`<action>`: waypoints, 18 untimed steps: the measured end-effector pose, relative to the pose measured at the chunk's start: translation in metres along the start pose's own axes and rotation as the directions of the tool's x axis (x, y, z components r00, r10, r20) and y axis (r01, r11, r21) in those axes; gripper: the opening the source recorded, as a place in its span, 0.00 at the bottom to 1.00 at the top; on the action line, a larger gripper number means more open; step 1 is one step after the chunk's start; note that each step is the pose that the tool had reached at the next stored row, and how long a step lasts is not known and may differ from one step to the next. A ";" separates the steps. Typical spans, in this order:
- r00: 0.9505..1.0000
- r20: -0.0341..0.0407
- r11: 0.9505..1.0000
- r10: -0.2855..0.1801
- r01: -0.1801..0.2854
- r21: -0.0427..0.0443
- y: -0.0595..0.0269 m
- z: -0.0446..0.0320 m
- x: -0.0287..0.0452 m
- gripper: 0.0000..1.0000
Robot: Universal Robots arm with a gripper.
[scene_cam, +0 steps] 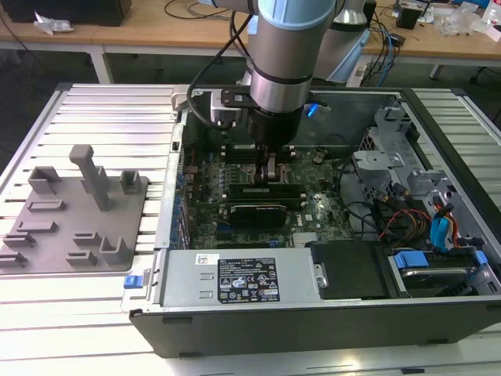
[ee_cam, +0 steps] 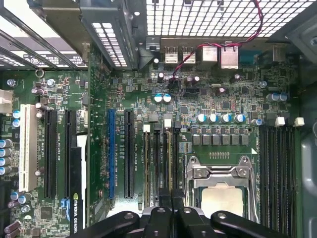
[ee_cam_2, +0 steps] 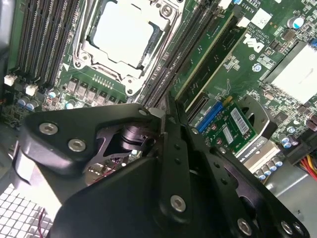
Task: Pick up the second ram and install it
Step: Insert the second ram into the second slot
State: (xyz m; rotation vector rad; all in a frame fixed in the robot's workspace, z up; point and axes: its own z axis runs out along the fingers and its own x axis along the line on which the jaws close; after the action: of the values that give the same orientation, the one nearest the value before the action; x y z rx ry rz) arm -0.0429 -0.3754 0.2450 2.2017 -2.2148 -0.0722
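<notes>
My gripper (scene_cam: pixel 270 171) reaches down into the open computer case (scene_cam: pixel 235 329), over the memory slots beside the silver-framed processor socket (ee_cam_2: pixel 124 34). The second ram (ee_cam_2: pixel 205 54) is a thin green stick standing on edge in a slot, running away from my fingertips. In the first wrist view it shows edge-on (ee_cam: pixel 169 158) between the black slots, next to the socket (ee_cam: pixel 221 193). The gripper (ee_cam_2: pixel 165 106) has its two black fingers drawn close together on the stick's top edge. The gripper (ee_cam: pixel 172 196) hides the part of the stick under it.
A black graphics card (scene_cam: pixel 254 211) lies just in front of the slots. A power supply (scene_cam: pixel 235 278) sits along the case's near wall. Drive bays and bundled cables (scene_cam: pixel 415 219) are at the exterior view's right. A grey holder tray (scene_cam: pixel 74 211) stands outside the case at the exterior view's left.
</notes>
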 end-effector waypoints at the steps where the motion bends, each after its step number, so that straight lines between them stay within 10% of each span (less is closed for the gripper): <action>1: 1.000 0.000 1.000 0.000 0.000 0.000 0.0000 0.0001 0.0001 0.09; 18: 1.000 0.000 1.000 0.002 -0.002 0.000 0.0004 0.0037 0.0006 0.09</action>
State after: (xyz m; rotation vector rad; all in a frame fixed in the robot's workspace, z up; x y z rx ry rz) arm -0.0435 -0.3760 0.2413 2.1999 -2.2165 -0.0723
